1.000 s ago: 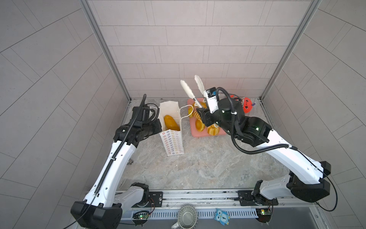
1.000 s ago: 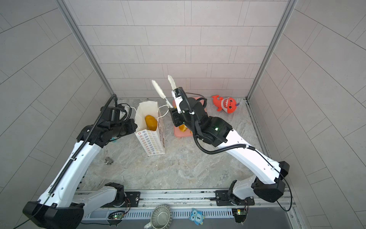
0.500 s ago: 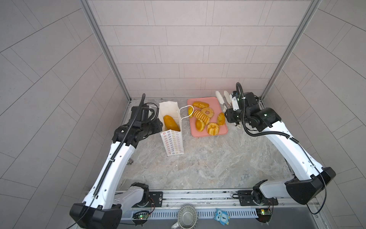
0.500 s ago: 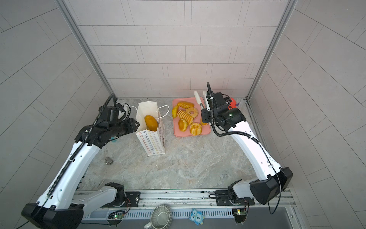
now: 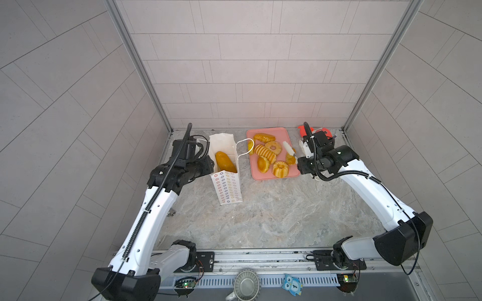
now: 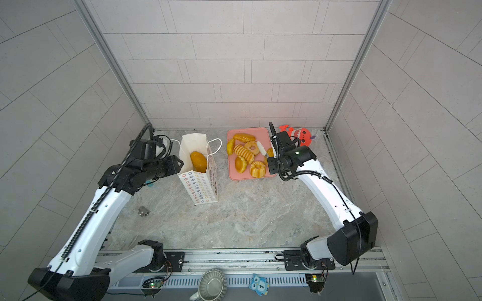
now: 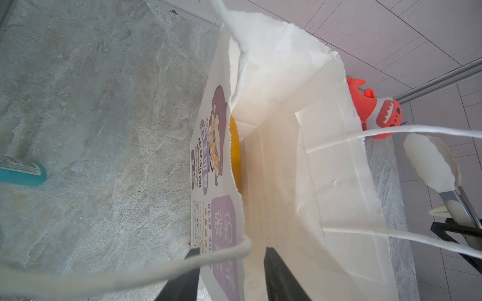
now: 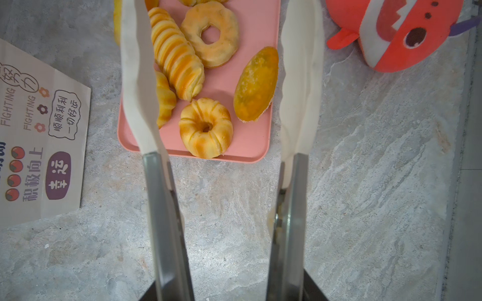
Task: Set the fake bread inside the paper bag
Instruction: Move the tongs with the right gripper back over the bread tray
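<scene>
Right hand (image 8: pixel 221 78) spread above fake bread (image 8: pixel 177 54); one loaf in paper bag (image 5: pixel 227 187).

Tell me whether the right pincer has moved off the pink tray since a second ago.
No. The right pincer was raised over the pink tray near the paper bag; it now sits low at the tray's edge nearest the red shark.

A robot test cell in a lab, not a home: grey tiled panels (image 5: pixel 250 65) framed by aluminium posts (image 5: pixel 135 65) enclose a marble-patterned desk (image 5: pixel 260 216), with two arm bases bolted to a metal rail (image 5: pixel 260 256) along the desk's near edge.
</scene>
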